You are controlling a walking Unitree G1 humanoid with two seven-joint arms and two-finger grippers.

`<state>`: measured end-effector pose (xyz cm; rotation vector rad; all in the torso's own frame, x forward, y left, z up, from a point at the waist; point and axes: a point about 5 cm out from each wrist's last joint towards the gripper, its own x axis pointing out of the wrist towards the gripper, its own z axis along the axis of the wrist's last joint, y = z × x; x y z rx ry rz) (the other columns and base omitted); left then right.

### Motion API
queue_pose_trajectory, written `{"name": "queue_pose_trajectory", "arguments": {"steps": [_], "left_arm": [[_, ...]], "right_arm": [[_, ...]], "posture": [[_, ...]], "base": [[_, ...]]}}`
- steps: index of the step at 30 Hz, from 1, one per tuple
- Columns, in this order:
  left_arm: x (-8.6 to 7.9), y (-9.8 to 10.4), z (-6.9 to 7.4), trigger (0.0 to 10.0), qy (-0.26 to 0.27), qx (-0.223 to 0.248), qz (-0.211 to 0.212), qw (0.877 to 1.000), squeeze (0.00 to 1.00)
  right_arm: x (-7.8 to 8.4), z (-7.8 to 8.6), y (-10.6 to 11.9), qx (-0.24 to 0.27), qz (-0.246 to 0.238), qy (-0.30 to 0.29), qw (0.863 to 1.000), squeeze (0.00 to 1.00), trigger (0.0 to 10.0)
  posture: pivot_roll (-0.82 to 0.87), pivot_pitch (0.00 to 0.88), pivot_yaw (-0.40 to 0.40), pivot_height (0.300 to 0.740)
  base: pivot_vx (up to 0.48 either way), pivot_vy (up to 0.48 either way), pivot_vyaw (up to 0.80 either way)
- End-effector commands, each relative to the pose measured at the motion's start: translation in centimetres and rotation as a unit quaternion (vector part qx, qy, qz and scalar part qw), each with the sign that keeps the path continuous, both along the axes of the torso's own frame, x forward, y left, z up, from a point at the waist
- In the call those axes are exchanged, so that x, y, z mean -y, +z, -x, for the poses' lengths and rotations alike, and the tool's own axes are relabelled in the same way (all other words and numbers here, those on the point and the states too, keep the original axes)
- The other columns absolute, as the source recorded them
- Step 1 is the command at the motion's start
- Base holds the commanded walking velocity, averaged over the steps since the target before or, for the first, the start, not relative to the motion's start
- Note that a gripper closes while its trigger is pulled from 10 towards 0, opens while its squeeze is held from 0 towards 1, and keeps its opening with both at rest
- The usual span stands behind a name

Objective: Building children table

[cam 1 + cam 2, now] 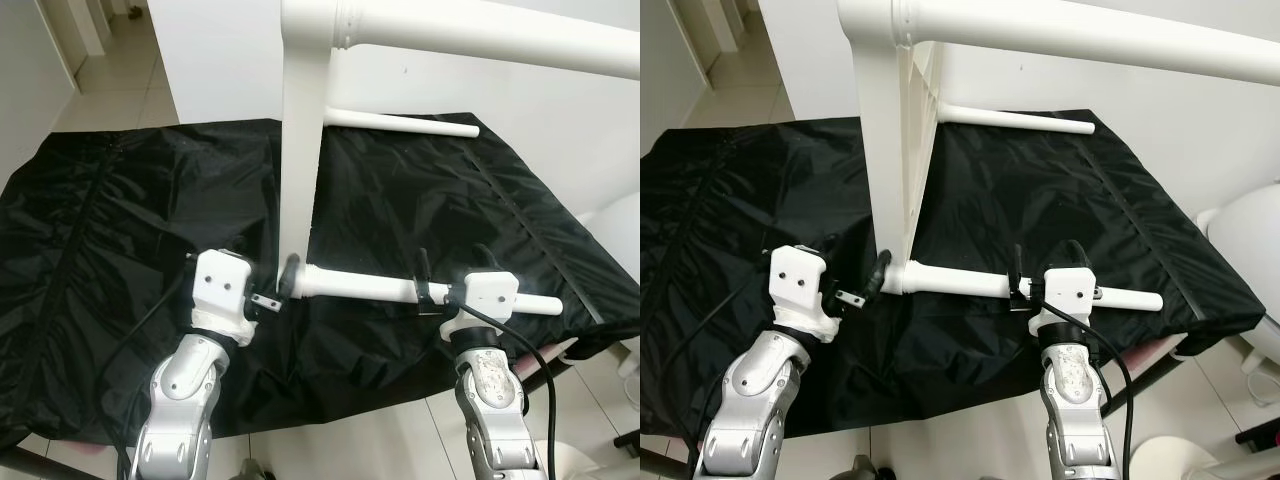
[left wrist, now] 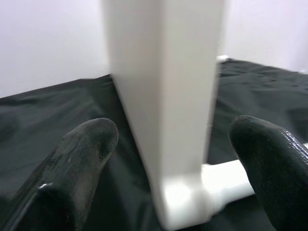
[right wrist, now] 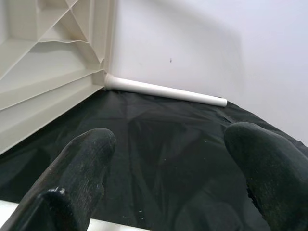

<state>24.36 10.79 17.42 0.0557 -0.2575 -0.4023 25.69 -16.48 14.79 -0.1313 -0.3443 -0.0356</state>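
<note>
Tabletop [image 1: 300, 160] stands on edge on the black cloth [image 1: 120, 220], its ribbed underside facing right, so the leg sockets are reachable from the side. Three legs stick out level: an upper one [image 1: 480, 35], a far one [image 1: 400, 122] resting on the cloth, and the near leg [image 1: 370, 287] at the bottom corner. The right gripper [image 1: 450, 265] is open above that near leg, fingers apart and crossing over it, apparently to turn or steady it; whether they press it I cannot tell. The left gripper [image 1: 285, 282] sits open at the corner, one finger [image 2: 82, 159] either side of the panel edge, likely bracing it.
</note>
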Motion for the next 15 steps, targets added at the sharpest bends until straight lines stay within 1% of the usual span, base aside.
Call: {"name": "queue_pose_trajectory", "arguments": {"steps": [1,2,4,5,6,7,9,10,12,15], "left_arm": [[0.9,0.1,0.4,10.0,-0.051,-0.003,-0.008,0.999,0.0],[1.2,0.2,0.4,10.0,-0.053,-0.002,-0.017,0.998,0.0],[1.3,0.2,0.2,10.0,-0.048,-0.002,-0.023,0.999,0.0],[1.2,0.3,0.0,10.0,-0.037,-0.003,-0.028,0.999,0.0],[1.2,0.4,-0.5,10.0,-0.015,-0.003,-0.04,0.999,0.0],[1.2,0.4,-0.5,10.0,-0.015,-0.003,-0.04,0.999,0.0],[1.2,0.7,-1.1,10.0,0.014,-0.01,-0.049,0.999,0.0],[1.2,0.7,-1.1,10.0,0.014,-0.01,-0.049,0.999,0.0],[1.3,1.0,-1.8,10.0,0.044,-0.03,-0.042,0.998,0.0],[1.4,1.2,-2.0,10.0,0.057,-0.038,-0.038,0.997,0.0]], "right_arm": [[-0.1,-0.1,-0.1,-0.005,0.0,0.007,1.0,0.0,10.0],[-0.2,-0.1,-0.1,-0.005,0.002,0.009,1.0,0.0,10.0],[-0.3,-0.1,-0.1,-0.005,0.003,0.01,1.0,0.0,10.0],[-0.3,-0.1,-0.1,-0.005,0.004,0.011,1.0,0.0,10.0],[-0.4,-0.2,0.0,-0.005,0.003,0.012,1.0,0.0,10.0],[-0.4,-0.2,0.0,-0.005,0.003,0.012,1.0,0.0,10.0],[-0.5,-0.2,0.0,-0.005,0.003,0.013,1.0,0.0,10.0],[-0.5,-0.2,0.0,-0.005,0.003,0.013,1.0,0.0,10.0],[-0.6,-0.3,0.2,-0.002,0.006,0.017,1.0,0.0,10.0],[-0.6,-0.4,0.3,-0.002,0.006,0.017,1.0,0.0,10.0]], "posture": [[-0.07,0.095,0.013,0.74],[-0.06,0.098,0.013,0.74],[-0.06,0.099,0.014,0.74],[-0.07,0.1,0.014,0.74],[-0.07,0.105,0.012,0.74],[-0.07,0.105,0.012,0.74],[-0.07,0.108,0.01,0.74],[-0.07,0.108,0.01,0.74],[-0.07,0.115,0.006,0.74],[-0.08,0.119,0.002,0.74]], "base": [[0.0,0.0,0.0],[0.0,0.0,0.0],[0.0,0.0,0.0],[0.0,0.0,0.0],[0.0,0.0,0.0],[0.0,0.0,0.0],[0.0,0.0,0.0],[0.0,0.0,0.0],[0.0,0.0,0.0],[0.0,0.0,0.0]]}}
